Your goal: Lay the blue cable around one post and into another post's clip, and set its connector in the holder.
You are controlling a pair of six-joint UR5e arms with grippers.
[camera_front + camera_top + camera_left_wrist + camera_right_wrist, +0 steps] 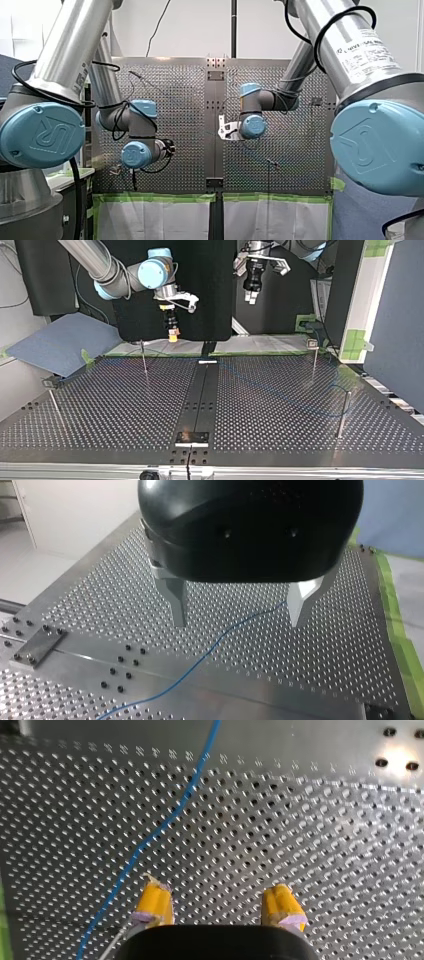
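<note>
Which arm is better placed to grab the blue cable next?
Left, I'd judge. In the left wrist view the blue cable lies below my open left gripper, lined up between its fingers. In the right wrist view it passes outside my open right gripper, beside one yellow pad.

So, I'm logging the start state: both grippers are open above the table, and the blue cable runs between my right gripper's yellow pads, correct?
Not quite. The left gripper and right gripper are both open above the table, but the blue cable runs outside one yellow pad, not between them. The right wrist view shows it.
</note>
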